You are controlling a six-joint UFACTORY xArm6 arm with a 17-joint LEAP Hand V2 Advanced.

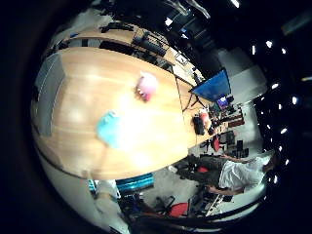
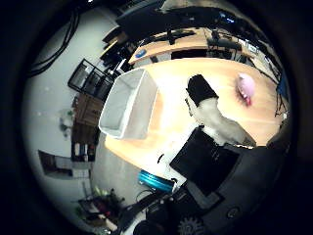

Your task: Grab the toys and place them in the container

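A pink toy point(image 1: 146, 86) and a light blue toy point(image 1: 109, 128) lie on the wooden table point(image 1: 78, 97), away from each other. The pink toy also shows in the right thumb side palm view point(image 2: 245, 90), near the table's edge. A pale open container point(image 2: 127, 103) stands at one end of the table and looks empty. My right hand point(image 2: 210, 110) is high above the table, its black and white fingers reaching out relaxed between the container and the pink toy, touching neither.
A blue screen point(image 1: 213, 86) on a stand and red-and-black chairs point(image 1: 205, 125) stand beyond the table's far end. Desks with equipment point(image 2: 186, 39) line the wall behind. A wire rack point(image 2: 88, 76) stands on the floor beside the container.
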